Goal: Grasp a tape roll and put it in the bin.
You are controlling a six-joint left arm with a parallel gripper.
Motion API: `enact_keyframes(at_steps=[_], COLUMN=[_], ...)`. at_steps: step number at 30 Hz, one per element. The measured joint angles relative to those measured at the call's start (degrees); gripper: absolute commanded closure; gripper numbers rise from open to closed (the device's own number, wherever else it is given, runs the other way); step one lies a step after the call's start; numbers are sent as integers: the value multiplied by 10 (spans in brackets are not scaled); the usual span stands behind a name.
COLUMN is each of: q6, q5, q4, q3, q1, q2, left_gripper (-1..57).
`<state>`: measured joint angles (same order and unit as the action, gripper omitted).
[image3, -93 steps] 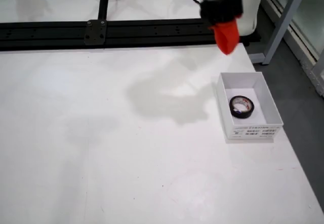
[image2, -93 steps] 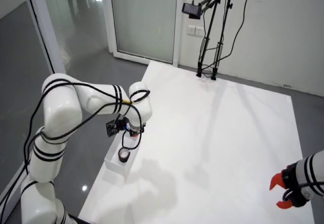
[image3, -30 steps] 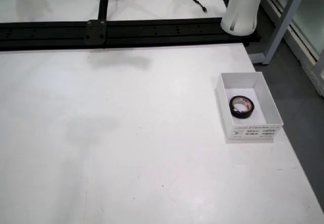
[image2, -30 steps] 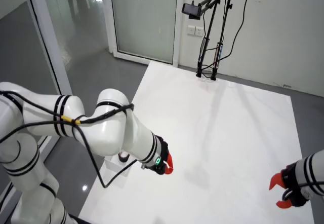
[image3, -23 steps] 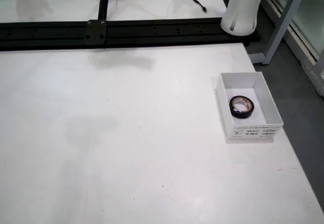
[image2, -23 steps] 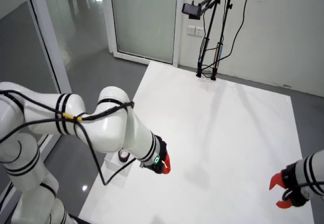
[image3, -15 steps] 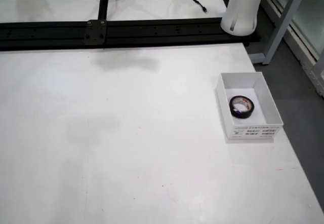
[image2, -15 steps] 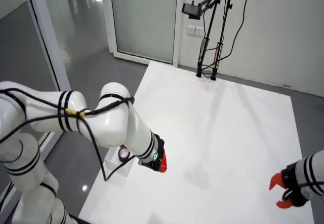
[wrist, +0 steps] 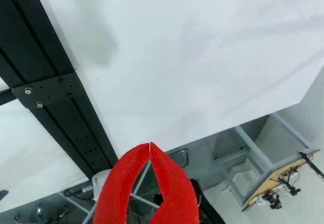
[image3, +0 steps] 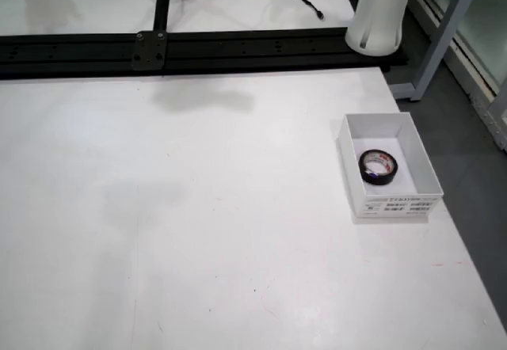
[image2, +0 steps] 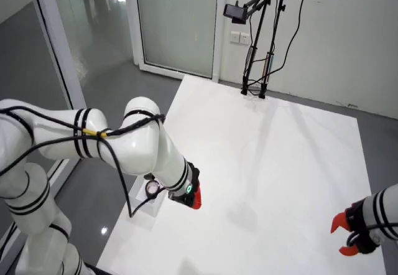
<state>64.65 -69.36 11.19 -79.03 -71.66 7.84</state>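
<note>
A black tape roll (image3: 379, 167) lies flat inside the small white bin (image3: 394, 206) near the right edge of the table in the view down on the table. The wide room view shows the tape roll (image2: 151, 189) in the bin (image2: 142, 201), partly hidden behind my white arm. My gripper (image2: 195, 201), with red fingers, hangs just right of the bin, above the table. In the view that rides on the gripper, my gripper (wrist: 150, 146) is shut with its tips touching and nothing between them. It does not appear in the view down on the table.
A black rail (image3: 238, 45) runs along the table's far side, next to my arm's white base (image3: 384, 17). A second arm's red gripper (image2: 347, 237) rests at the lower right of the wide room view. A camera stand (image2: 261, 45) stands at the far table end.
About three seconds ago my arm hung over the bin with the tape in it. It has since swung round and up. In the last second the gripper drifted left toward the bin.
</note>
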Motion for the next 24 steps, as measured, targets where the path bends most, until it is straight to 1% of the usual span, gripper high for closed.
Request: enact_keyframes(at_steps=[24], q6=[-2], q5=[-7], q4=[-5], q3=[0], q1=[22], q2=[2], left_gripper=[564])
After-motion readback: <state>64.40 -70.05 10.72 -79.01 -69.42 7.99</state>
